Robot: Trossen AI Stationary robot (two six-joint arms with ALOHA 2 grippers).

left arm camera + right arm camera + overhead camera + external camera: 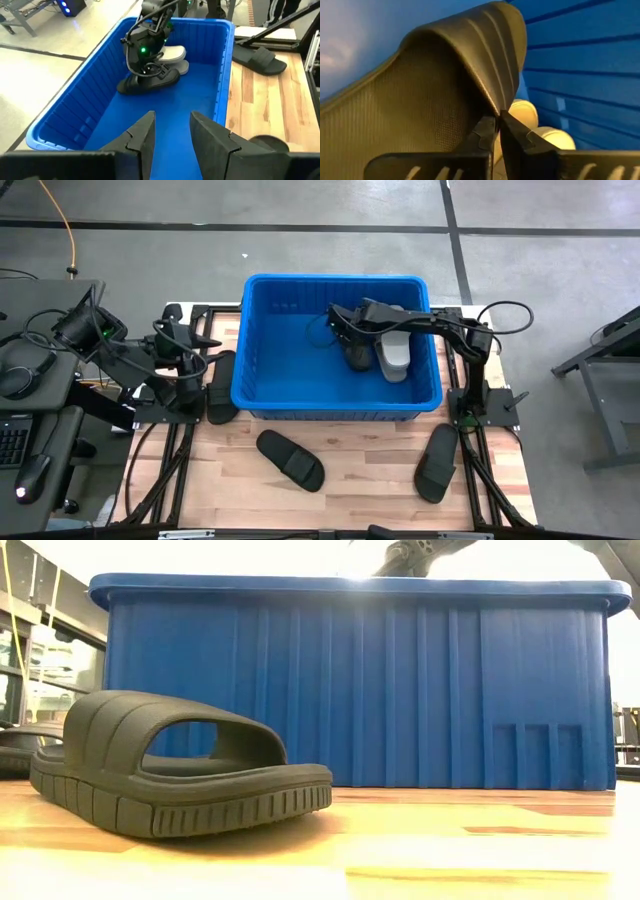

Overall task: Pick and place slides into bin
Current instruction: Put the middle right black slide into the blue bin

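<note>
The blue bin [262,392] stands mid-table. Inside it a black slide [150,82] lies tilted against a light grey slide [396,358]. My right gripper [498,130] reaches into the bin from the right, slanting down, its fingers shut right at the edge of the black slide's strap [492,75]. My left gripper [172,132] hangs open and empty above the bin's left rim [226,75]. Three more black slides rest sole-down on the wooden table: one beside the bin's left wall [218,385], and two in front of the bin [290,460] [437,463]. My right gripper's shut fingertips [487,132] stand against the lower edge of the black slide's strap [496,111], coming from above at a slant. Whether the edge is caught between them or only touches them, I cannot tell. The slide lies on the bin floor, leaning on the grey one.
The bin's tall walls [350,680] rise around my right gripper. A desk with headphones and gear [30,370] stands beyond the table's left edge. Bare wood lies between the two front slides.
</note>
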